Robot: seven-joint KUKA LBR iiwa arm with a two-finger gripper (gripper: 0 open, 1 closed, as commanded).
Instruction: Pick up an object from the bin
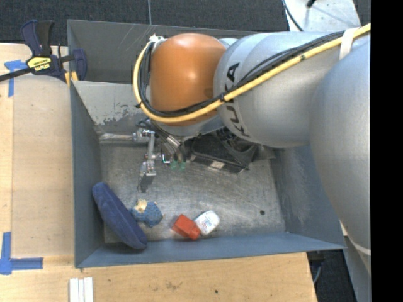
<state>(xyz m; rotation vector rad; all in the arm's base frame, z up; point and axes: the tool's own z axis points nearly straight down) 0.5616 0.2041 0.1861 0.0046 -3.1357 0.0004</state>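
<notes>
Hovering over bin (85,187) floor, pincer (149,168), opening: cannot tell. Small blue lump (152,215) lies nearest, straight toward the near wall.

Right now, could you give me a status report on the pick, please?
Gripper above bare bin floor. Nearest: blue lump, dark blue pouch, toward the near wall. Nothing between.

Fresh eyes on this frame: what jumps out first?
The arm's big orange cover looms at the upper middle, with the claw hanging below it over bare bin floor. Along the near wall lie a dark blue oblong thing at left, a small blue lump, then a red block beside a white piece.
</notes>
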